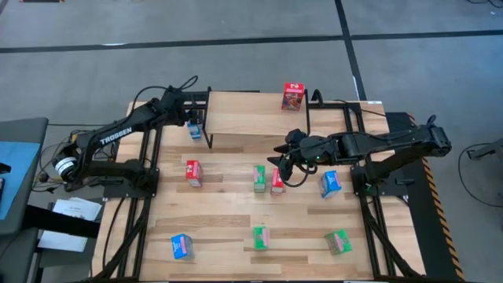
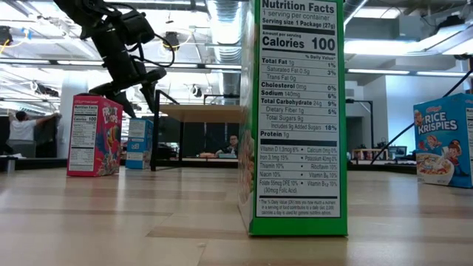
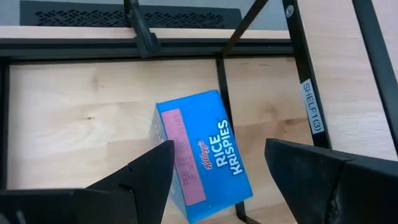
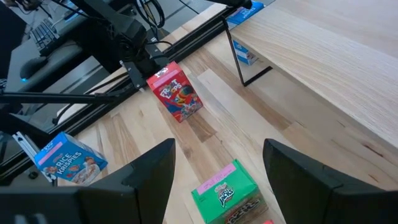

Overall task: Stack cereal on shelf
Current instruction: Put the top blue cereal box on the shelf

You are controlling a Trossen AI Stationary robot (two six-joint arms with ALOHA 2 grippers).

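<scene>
The shelf top is bare wood apart from one red cereal box at its back right, leaving open room across the left and centre of the plank. Just outside the left end, a blue cereal box stands close against the black legs, with the left gripper straddling it, so passage there is tight. The right gripper hangs over a green box and red box standing just beside each other; elsewhere, boxes stand well apart.
</scene>
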